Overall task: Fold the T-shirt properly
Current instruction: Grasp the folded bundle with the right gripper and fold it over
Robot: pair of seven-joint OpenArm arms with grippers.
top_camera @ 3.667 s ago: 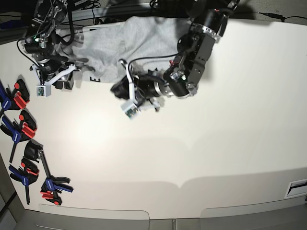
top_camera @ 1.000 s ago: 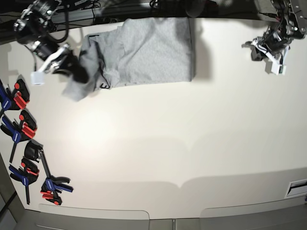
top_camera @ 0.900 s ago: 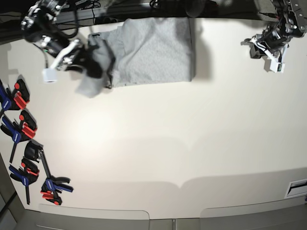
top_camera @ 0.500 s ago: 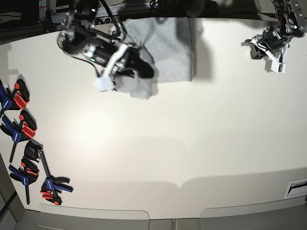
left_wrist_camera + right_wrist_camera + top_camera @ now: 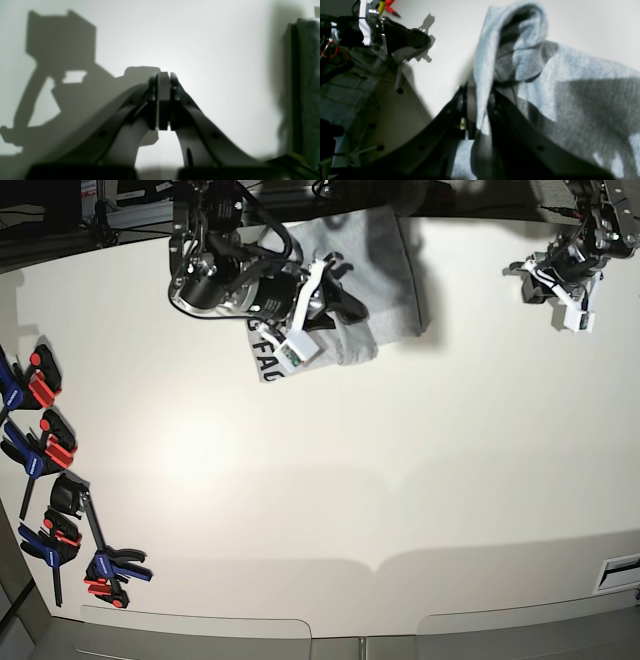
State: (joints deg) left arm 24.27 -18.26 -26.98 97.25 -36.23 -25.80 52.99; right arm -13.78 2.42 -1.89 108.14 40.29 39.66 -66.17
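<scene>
The light grey T-shirt [image 5: 390, 260] lies at the table's far edge, partly folded over itself. A flap with black lettering [image 5: 268, 360] shows below the arm on the left of the base view. My right gripper [image 5: 345, 310] is shut on a raised fold of the T-shirt [image 5: 520, 52], and the cloth runs between its fingers [image 5: 471, 100]. My left gripper [image 5: 528, 280] hovers at the far right, apart from the shirt. Its fingers [image 5: 163, 100] are pressed together with nothing in them, and the T-shirt's edge [image 5: 308, 87] shows at the right of the left wrist view.
Several blue, red and black clamps [image 5: 45, 445] lie along the left edge of the white table [image 5: 400, 480]. A slot [image 5: 620, 570] sits at the table's near right corner. Cables and dark hardware [image 5: 150, 200] crowd the far edge behind the shirt.
My right gripper has swept from the far left to the right across the shirt, dragging the cloth's left side over the rest; lettering now shows. The left arm has moved to the far right.
</scene>
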